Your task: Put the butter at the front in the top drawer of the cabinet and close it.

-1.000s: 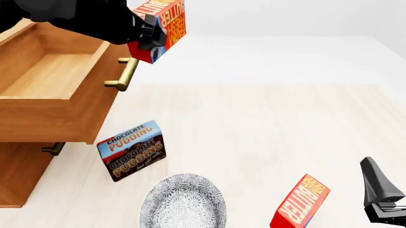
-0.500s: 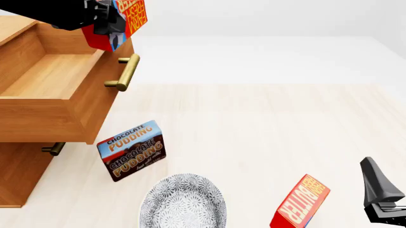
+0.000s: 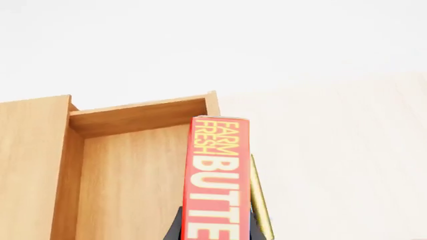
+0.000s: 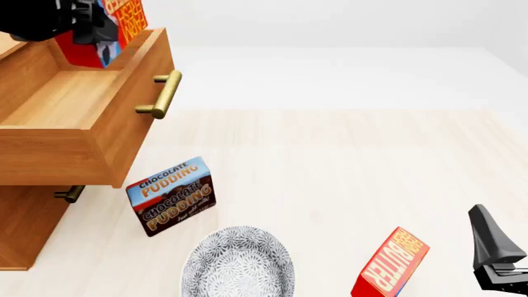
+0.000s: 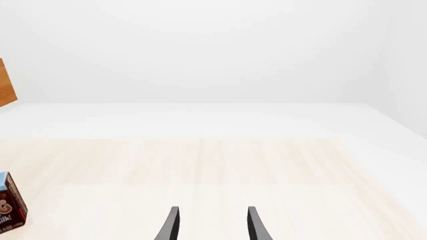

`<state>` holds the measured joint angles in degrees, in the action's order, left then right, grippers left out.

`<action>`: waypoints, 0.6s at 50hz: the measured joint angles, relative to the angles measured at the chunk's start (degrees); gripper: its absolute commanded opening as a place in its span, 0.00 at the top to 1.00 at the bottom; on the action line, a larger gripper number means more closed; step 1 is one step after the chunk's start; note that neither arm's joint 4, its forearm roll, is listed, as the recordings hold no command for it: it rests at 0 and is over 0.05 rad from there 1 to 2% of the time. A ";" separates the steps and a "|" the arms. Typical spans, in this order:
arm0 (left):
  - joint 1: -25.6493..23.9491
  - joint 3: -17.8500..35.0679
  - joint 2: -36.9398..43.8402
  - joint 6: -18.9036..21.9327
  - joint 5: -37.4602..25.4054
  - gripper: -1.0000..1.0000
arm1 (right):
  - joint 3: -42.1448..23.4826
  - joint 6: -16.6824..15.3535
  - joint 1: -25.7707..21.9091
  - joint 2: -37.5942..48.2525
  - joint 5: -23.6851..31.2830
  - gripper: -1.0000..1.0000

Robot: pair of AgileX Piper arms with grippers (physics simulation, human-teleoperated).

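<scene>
The left tool (image 4: 93, 30) was clamped on the small red butter box with the orange face and blue end (image 4: 103, 34), holding it in the air above the open top drawer, a light-brown wooden box with a horizontal brass bar handle (image 4: 78, 102). In the front view the box hung over the far part of the drawer's cavity, just inside its front panel, tilted, and not resting on the drawer floor. In the left wrist view the same butter box (image 3: 217, 175) stood between the two dark fingers (image 3: 175, 229), its "FARM FRESH BUTTER" lettering running along the fingers, with the drawer's bare wooden floor (image 3: 127, 190) beneath and the brass handle (image 3: 260, 200) just beside the box's edge.

The drawer stood pulled well out of the light-brown wooden cabinet (image 4: 25, 229), whose lower drawer handle (image 4: 70, 193) showed beneath it.

On the pale wooden surface (image 4: 330, 161) a brown-and-blue "Chocolate Pudding" box (image 4: 172, 196) stood near the cabinet, with a grey patterned round plate (image 4: 237, 263) just in front of it. A second red butter box (image 4: 389, 264) stood tilted near the front right, close to the right tool (image 4: 495, 260). That tool's jaws were parted with nothing between them, its fingers (image 5: 172, 224) hanging over bare surface.
</scene>
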<state>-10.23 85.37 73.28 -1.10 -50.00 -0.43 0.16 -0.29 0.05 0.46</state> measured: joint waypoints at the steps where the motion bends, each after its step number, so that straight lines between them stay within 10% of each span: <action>1: 0.32 -0.20 -0.20 0.00 -0.02 1.00 | 0.00 0.00 0.00 0.00 0.00 0.00; 30: 7.83 -7.62 -5.37 0.34 0.26 1.00 | 0.00 -0.01 0.00 0.00 0.00 0.00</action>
<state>-2.40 77.75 67.91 -0.76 -49.75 -0.42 0.15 -0.29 0.05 0.46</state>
